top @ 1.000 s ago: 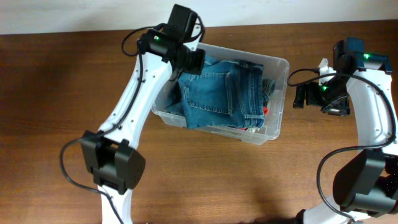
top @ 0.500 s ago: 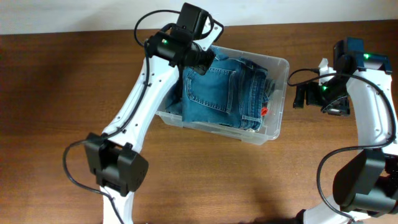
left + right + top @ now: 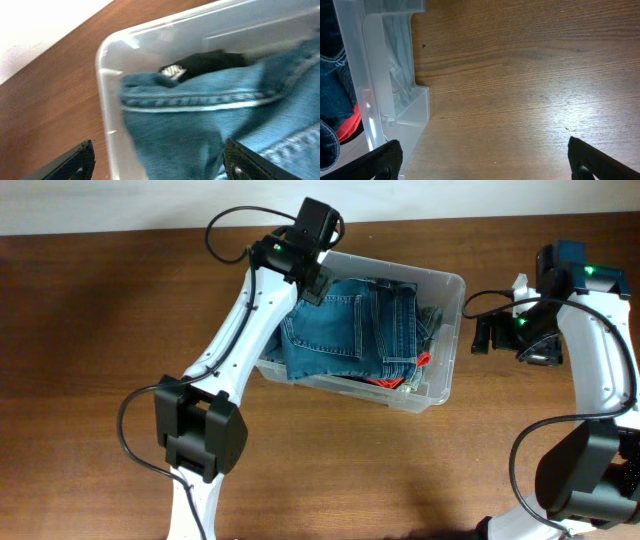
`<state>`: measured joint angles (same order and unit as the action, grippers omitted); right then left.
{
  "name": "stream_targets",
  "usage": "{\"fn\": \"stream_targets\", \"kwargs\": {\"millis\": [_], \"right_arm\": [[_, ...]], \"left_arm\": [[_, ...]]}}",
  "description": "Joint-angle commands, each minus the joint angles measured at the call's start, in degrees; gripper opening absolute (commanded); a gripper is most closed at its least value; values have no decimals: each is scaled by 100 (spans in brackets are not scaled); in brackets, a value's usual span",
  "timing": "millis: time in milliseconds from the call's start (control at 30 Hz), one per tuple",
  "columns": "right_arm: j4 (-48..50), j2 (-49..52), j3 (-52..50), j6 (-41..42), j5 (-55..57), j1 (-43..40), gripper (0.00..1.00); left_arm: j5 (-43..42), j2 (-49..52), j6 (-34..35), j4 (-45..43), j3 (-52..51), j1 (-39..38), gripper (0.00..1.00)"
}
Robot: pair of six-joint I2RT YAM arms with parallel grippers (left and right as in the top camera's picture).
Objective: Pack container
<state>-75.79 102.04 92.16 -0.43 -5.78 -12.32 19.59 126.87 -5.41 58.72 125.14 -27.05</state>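
The container [image 3: 447,280], a clear plastic bin, stands mid-table. Folded blue jeans [image 3: 345,330] lie on top of the clothes in it. A dark garment [image 3: 431,320] and something red [image 3: 396,383] show at their right edge. My left gripper [image 3: 312,280] hovers over the bin's back left corner. In the left wrist view my left gripper [image 3: 160,167] is open, with the jeans [image 3: 200,125] and the bin's rim [image 3: 106,100] below it. My right gripper [image 3: 483,335] is open over bare wood just right of the container. My right gripper [image 3: 485,165] holds nothing.
The wooden table [image 3: 90,330] stretches out around the bin. In the right wrist view the container's outer wall [image 3: 375,100] stands close on the left, with jeans [image 3: 330,100] and the red item [image 3: 347,125] behind it. A black garment [image 3: 215,62] lies under the jeans.
My left gripper has opened and let go of the jeans, which now lie lower and flatter in the bin. The left arm shifted toward the back. The right arm has not moved.
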Motion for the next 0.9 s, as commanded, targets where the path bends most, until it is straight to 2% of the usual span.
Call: {"fn": "stream_targets", "kwargs": {"millis": [0,100,167,200,233,267,400,500,733,867], "right_arm": [[2,-107,92,4,46,31,98],[2,-107,92,4,46,31,99],[2,-107,92,4,46,31,98],[2,-107,92,4,46,31,98],[4,-107,92,4,46,31,98],[2,-107,92,4,46,31,98],[2,-107,92,4,46,31,98],[2,-107,92,4,46,31,98],[2,-107,92,4,46,31,98],[4,-107,92,4,46,31,98]], "left_arm": [[708,-494,820,111,59,-28,83],[195,-798,1174,560,59,-140,79],[-669,-973,1231,988,59,-232,36],[-988,-1003,1237,1165,59,-260,19],[-1268,-1003,1355,1379,57,-271,4],[-1375,-999,1443,1515,57,-271,1],[-1453,-883,1945,2328,46,-269,1],[-1934,-748,2120,2771,-50,-282,0],[-2022,-472,2120,2625,-691,-297,1],[-2063,-348,2118,2232,-1169,-295,1]]}}
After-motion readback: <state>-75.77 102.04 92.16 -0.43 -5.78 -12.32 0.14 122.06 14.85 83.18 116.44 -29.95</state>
